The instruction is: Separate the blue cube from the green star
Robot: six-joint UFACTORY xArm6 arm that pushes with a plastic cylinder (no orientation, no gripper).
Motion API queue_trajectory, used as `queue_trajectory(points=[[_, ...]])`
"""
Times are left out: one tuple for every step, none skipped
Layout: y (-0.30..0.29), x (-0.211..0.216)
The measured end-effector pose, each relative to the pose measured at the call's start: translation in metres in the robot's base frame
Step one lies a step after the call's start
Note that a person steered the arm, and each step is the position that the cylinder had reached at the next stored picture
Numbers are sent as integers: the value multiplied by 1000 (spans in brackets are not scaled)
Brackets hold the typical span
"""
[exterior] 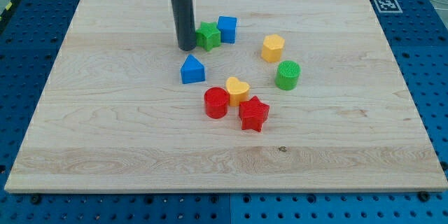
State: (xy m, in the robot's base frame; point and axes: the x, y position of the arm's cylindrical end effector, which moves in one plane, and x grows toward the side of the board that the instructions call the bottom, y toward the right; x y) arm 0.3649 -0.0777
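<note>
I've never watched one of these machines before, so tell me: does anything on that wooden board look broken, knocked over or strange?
Nothing stands out. The blocks all sit flat and whole on the wooden board. My tip rests just to the view's left of the green star, which touches the blue cube on its right.

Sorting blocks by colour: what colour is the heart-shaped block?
Yellow-orange; the heart shows clearly in the camera view, near the red blocks.
</note>
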Motion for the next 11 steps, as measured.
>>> queue_trajectory(points=[[-6, 10], [-6, 20], [-1, 34], [-1, 49], [5, 61], [11, 63], [11, 63], [11, 51], [13, 40], [35, 48], [37, 51]])
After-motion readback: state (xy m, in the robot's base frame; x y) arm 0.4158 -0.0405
